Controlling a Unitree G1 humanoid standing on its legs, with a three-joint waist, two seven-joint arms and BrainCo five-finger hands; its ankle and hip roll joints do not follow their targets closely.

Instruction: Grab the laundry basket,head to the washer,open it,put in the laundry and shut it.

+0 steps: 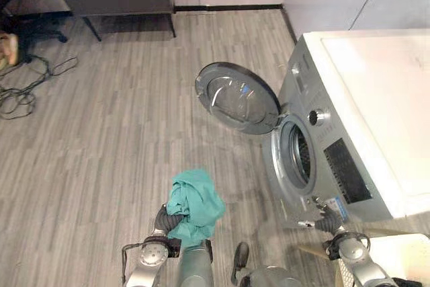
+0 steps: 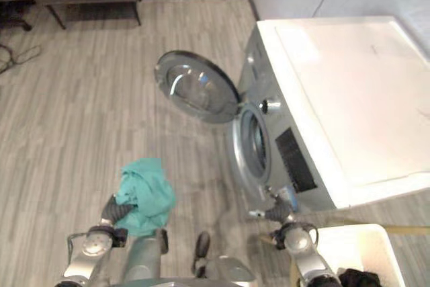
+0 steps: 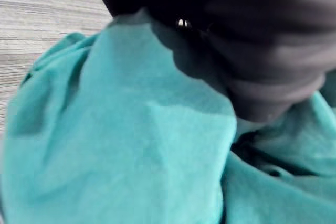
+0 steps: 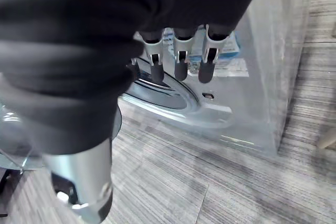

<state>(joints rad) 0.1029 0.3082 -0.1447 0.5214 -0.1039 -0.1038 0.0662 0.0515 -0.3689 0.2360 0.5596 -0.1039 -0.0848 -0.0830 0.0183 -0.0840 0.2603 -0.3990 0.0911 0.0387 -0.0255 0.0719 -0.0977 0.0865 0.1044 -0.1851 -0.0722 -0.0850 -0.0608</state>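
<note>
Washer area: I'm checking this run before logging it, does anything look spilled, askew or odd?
Nothing stands out. The washer has its door swung wide open, the left hand holds the teal cloth up off the floor, and the right hand hangs relaxed by the washer's front. The white basket stands beside the washer.

Even, bright indoor light fills both head views, and the washer's white top point(image 2: 349, 99) is washed out almost to glare, while the open glass door point(image 1: 236, 97) carries pale reflections. Shadows on the grey floor point(image 1: 101, 139) are faint and soft. The teal cloth point(image 3: 131, 140) is blurred at close range in the left wrist view, with dark shadow under the hand's cover.
</note>
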